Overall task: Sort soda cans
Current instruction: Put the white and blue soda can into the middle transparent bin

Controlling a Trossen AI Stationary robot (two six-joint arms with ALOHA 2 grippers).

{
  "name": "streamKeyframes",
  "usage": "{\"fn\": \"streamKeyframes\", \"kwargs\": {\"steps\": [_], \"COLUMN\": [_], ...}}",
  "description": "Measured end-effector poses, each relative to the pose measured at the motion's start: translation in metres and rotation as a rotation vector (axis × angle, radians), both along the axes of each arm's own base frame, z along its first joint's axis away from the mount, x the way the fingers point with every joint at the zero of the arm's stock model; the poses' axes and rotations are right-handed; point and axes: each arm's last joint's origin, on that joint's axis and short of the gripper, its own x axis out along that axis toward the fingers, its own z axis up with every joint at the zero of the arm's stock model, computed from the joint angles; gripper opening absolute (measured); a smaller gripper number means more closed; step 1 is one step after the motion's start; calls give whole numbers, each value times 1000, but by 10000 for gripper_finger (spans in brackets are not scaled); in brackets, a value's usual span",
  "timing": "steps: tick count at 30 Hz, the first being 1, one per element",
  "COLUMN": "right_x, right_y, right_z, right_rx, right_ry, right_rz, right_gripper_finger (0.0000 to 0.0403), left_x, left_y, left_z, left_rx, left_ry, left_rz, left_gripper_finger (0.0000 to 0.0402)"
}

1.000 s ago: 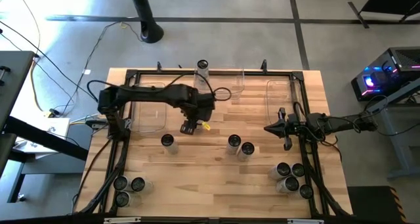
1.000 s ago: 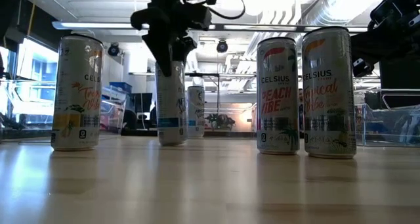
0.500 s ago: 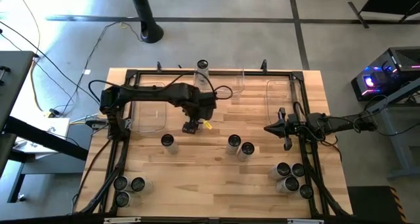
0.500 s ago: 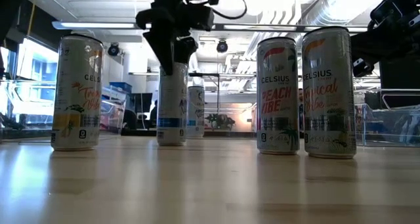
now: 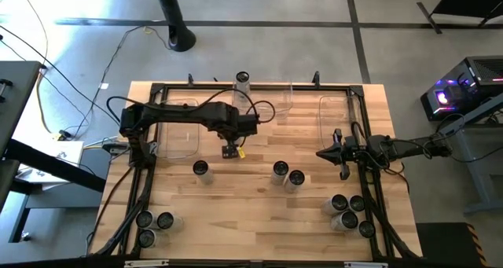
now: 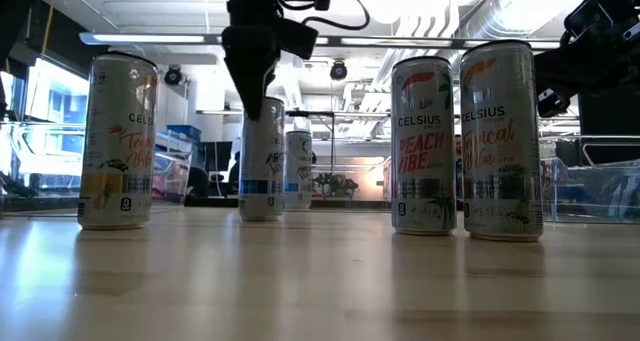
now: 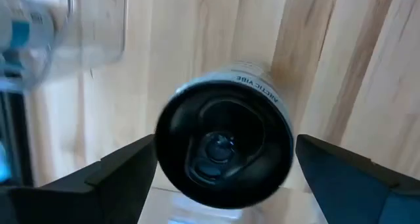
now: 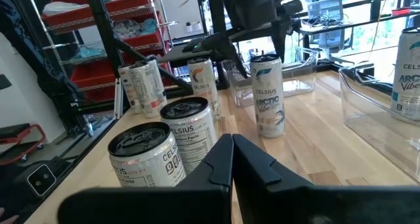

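Soda can [image 7: 225,142] stands upright mid-worktop [image 5: 251,221], between the left gripper [image 5: 229,152] fingers, which have spread wide to take it (a second ago they were narrower). Right gripper [image 5: 339,155] stays shut, empty. Shelving behind.

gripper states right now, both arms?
Left gripper: open, fingers either side of an upright silvery Arctic Vibe can with a dark top, not gripping.
Right gripper: shut, empty, waiting at the table's right.
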Motion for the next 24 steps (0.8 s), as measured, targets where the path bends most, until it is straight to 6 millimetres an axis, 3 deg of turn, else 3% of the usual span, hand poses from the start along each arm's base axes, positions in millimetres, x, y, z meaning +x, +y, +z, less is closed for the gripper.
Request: {"fn": "streamKeyframes", "kwargs": {"steps": [12, 24], "right_x": [0, 0], "right_y": [0, 0], "right_z": [0, 0], "right_rx": [0, 0], "right_ry": [0, 0], "right_rz": [0, 0], "right_gripper_finger": [0, 0], "left_x": [0, -3], "left_y": [4, 33], "left_z": [0, -4], "left_rx": [-21, -99], "left_ry": [-66, -107], "left_rz": [271, 465], "left_gripper_finger": [353, 351]}}
